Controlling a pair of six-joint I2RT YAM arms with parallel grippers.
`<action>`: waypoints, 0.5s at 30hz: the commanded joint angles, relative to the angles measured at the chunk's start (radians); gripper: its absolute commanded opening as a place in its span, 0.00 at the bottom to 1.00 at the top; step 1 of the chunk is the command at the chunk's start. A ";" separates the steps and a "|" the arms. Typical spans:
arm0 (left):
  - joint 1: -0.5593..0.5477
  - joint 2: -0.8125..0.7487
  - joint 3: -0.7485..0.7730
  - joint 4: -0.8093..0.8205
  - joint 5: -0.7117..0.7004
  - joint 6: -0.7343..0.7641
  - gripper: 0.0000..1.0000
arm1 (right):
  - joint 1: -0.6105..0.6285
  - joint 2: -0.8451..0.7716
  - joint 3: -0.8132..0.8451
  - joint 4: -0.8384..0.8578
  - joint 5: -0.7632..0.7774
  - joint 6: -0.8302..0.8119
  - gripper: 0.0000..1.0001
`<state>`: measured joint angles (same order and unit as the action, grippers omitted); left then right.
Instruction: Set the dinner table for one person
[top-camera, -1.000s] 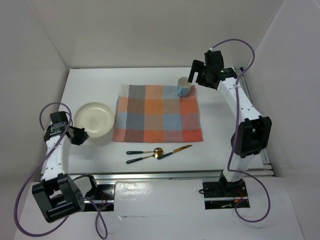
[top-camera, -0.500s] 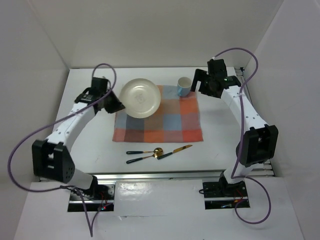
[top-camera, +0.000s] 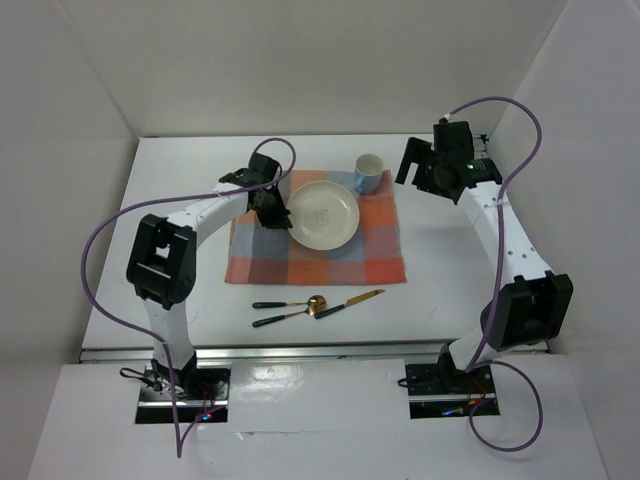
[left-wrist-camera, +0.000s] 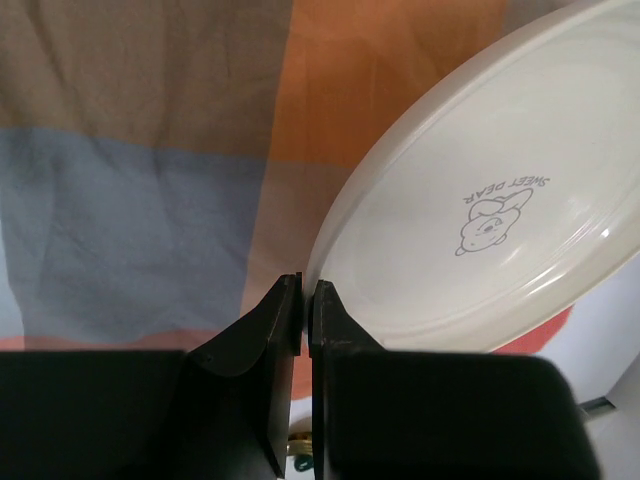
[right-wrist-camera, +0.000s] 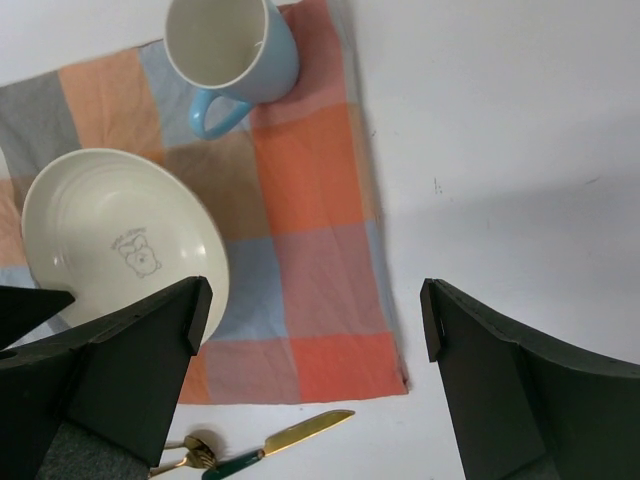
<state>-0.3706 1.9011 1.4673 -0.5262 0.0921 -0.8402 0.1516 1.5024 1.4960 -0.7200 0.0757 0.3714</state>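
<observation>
Enclosure of plain white panels: a back wall (top-camera: 340, 60) at 12 o'clock, a left wall (top-camera: 55, 150) at 9 o'clock and a right wall (top-camera: 595, 120) at 3 o'clock, all unmarked. They close in a white matte bench (top-camera: 440, 270), with a metal rail (top-camera: 300, 350) along its 6 o'clock edge. Lighting is even and diffuse, casting only soft shadows; the white ledge (top-camera: 320, 420) below the rail shows a faint sheen.

Table (top-camera: 180, 290): plain white. Cloth (top-camera: 370, 255): orange, blue and brown checks. Plate (top-camera: 322, 215): cream, with grey bear print. Mug (top-camera: 368, 172): light blue outside, white inside. Knife (top-camera: 350, 303): gold blade, dark green handle.
</observation>
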 joint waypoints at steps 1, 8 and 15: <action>-0.010 0.042 0.063 -0.001 -0.026 -0.007 0.00 | -0.007 -0.027 -0.016 -0.007 0.009 -0.014 1.00; -0.010 0.108 0.094 -0.027 -0.045 -0.026 0.12 | -0.007 -0.027 -0.025 -0.007 0.009 -0.023 1.00; -0.010 0.035 0.076 -0.100 -0.100 -0.014 0.96 | -0.007 -0.047 -0.034 -0.016 -0.001 -0.023 1.00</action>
<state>-0.3794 2.0174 1.5436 -0.5934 0.0296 -0.8612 0.1497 1.5021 1.4700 -0.7300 0.0715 0.3634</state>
